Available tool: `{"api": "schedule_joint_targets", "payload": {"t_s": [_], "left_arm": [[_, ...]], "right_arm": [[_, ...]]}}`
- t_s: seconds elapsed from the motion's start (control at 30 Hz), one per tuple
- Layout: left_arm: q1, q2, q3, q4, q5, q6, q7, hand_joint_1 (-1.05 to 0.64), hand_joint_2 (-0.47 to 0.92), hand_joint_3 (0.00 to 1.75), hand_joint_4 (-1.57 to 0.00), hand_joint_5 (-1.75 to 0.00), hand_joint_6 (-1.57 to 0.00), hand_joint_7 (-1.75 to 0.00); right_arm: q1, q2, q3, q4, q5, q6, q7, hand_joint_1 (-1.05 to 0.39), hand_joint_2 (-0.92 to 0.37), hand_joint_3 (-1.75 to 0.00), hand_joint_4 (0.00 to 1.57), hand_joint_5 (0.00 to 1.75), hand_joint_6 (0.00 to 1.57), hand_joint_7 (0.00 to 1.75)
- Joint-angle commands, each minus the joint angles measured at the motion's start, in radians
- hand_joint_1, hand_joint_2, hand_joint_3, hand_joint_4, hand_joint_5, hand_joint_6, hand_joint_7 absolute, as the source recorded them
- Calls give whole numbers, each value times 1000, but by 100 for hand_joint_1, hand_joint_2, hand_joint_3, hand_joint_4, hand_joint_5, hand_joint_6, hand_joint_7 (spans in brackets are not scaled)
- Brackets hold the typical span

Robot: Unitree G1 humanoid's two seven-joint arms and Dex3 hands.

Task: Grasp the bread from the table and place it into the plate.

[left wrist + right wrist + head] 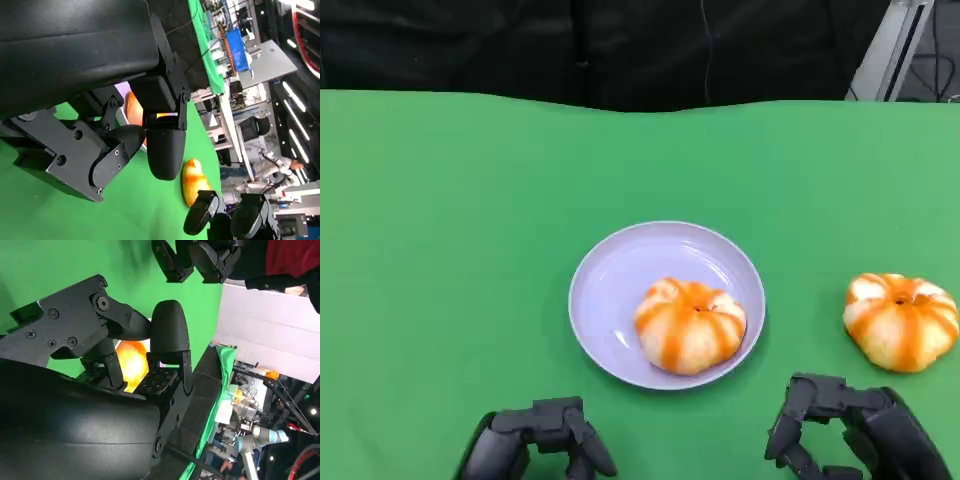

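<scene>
A lilac plate [620,270] sits mid-table with one orange-striped round bread [690,325] lying in its near right part. A second bread [902,320] rests on the green cloth to the right of the plate. My left hand [545,440] hovers at the near edge, below the plate's left side, holding nothing. My right hand [850,430] is at the near right, just in front of the second bread, also empty. In the left wrist view my left hand's fingers [165,145] are nearly closed in front of the plated bread [132,107]. The second bread [192,182] and my right hand [235,215] lie beyond.
Green cloth [440,250] covers the table, with wide bare stretches left of and behind the plate. Dark drapery [570,45] runs behind the far edge. In the right wrist view an orange bread [132,362] shows behind my fingers [170,332].
</scene>
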Motion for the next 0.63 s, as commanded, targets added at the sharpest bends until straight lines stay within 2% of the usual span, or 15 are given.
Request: {"api": "schedule_joint_targets", "payload": {"t_s": [0.03, 0.33, 0.63], "left_arm": [[-15, 21, -10, 22, 5, -22, 30, -12, 42, 134, -94, -156, -95, -128], [-32, 33, -29, 19, -47, 0, 13, -9, 46, 129, -92, -157, -95, -126], [-36, 42, -32, 16, -60, 9, 22, -9, 45, 128, -92, -155, -95, -125]], "right_arm": [[0, -13, -6, -10, 3, 6, -1, -25, -61, -92, 80, 158, 80, 132], [-5, -13, -7, 12, -1, -17, -1, -24, -61, -92, 79, 161, 80, 133], [-2, -15, -5, 6, 0, -7, 3, -24, -61, -93, 80, 158, 79, 133]]}}
